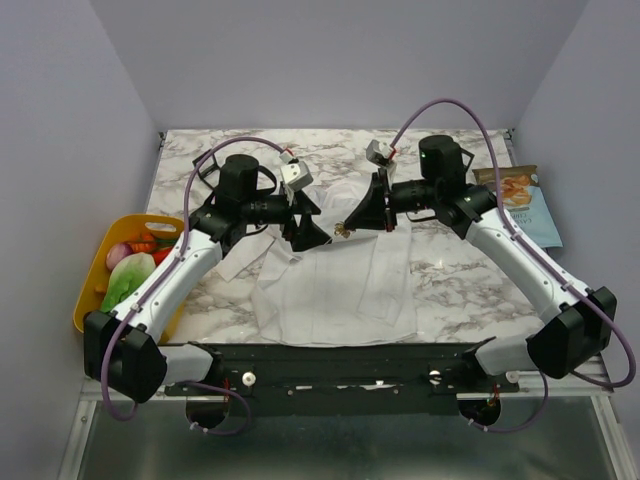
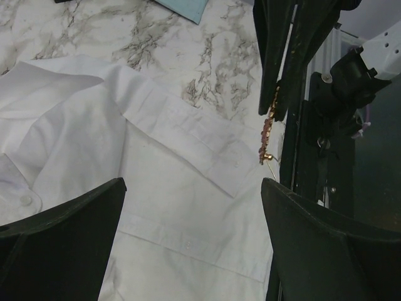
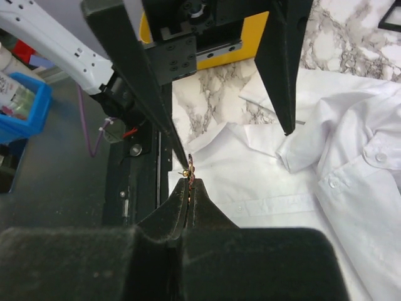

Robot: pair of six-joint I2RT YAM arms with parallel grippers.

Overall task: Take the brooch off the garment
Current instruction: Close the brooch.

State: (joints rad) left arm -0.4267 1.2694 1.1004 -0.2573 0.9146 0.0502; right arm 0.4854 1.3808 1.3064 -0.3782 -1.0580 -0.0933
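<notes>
The garment (image 1: 340, 285) is a white shirt lying flat on the marble table, between the two arms. My right gripper (image 1: 346, 229) is shut on the brooch (image 1: 341, 232) and holds it above the shirt. In the right wrist view the brooch (image 3: 191, 169) sticks out edge-on from the closed right gripper (image 3: 192, 183), clear of the fabric (image 3: 263, 169). My left gripper (image 1: 312, 226) is open and empty, just left of the brooch. In the left wrist view the left gripper (image 2: 193, 188) hovers over the shirt (image 2: 94, 144), and the brooch (image 2: 268, 135) hangs from the right gripper's fingers (image 2: 276, 56).
A yellow basket (image 1: 92, 295) of vegetables stands at the table's left edge. A snack bag (image 1: 520, 200) lies at the back right. The black mounting rail (image 1: 340, 370) runs along the near edge. A blue bin (image 3: 25, 106) sits off the table.
</notes>
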